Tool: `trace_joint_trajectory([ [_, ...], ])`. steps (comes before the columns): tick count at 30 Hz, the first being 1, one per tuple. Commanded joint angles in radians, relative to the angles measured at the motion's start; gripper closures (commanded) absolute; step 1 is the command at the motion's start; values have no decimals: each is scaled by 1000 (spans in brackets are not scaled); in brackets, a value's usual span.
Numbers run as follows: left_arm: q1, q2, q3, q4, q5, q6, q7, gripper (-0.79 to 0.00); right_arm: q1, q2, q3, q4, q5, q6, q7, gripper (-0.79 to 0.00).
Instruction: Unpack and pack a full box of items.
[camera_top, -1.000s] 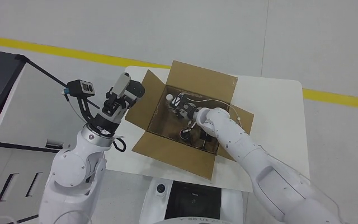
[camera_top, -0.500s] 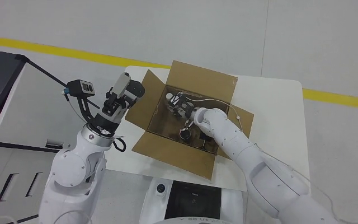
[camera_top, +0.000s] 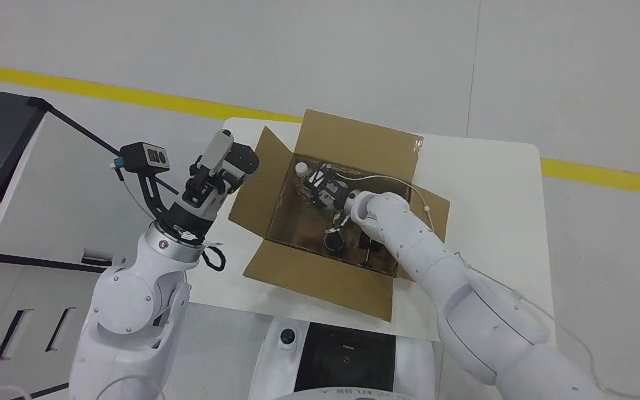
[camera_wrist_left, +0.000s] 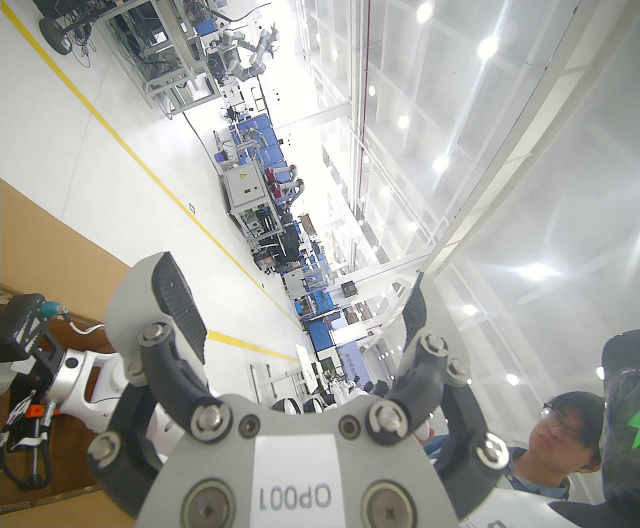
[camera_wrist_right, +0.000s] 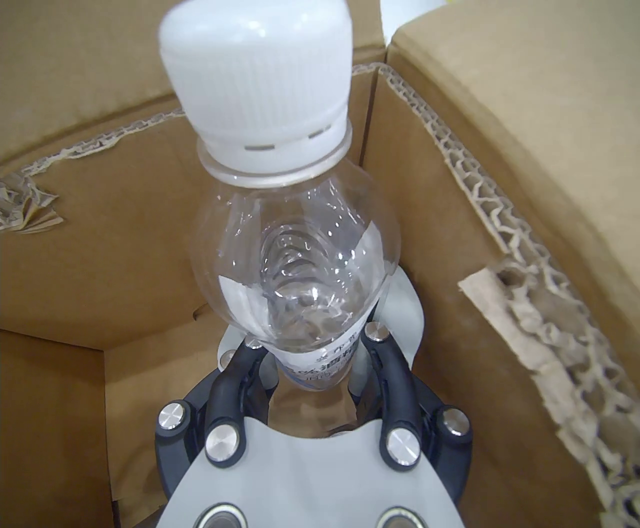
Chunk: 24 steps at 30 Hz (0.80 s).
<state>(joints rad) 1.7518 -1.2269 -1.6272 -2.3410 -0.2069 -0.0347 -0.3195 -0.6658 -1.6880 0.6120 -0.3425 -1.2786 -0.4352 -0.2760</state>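
Presently inside the open cardboard box (camera_top: 360, 135), toward its far-left corner: clear plastic bottle (camera_wrist_right: 295, 250), gripped around the labelled body by the right gripper (camera_wrist_right: 312, 352), fingers closed on it from both sides. White ribbed screw cap with tamper ring, pointing at the box corner; rounded transparent shoulder; white printed label below. Contents not determinable. Box flaps folded outward, corrugated edges ragged and torn in places. Left of the box, at the left edge of the white table (camera_top: 480, 170): left gripper (camera_wrist_left: 295, 300), tilted upward, fingers spread wide, holding nothing.
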Motion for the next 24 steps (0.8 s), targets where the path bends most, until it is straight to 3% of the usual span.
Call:
trace_joint_trajectory([
  [1, 0, 0, 0, 0, 0, 0, 0, -785, -3, 1, -1, -5, -7, -6, -18, 0],
  [15, 0, 0, 0, 0, 0, 0, 0, -785, -11, 39, 27, -100, -45, -62, -57, 0],
  [24, 0, 0, 0, 0, 0, 0, 0, -785, -57, 94, 76, -244, -84, -96, -53, 0],
])
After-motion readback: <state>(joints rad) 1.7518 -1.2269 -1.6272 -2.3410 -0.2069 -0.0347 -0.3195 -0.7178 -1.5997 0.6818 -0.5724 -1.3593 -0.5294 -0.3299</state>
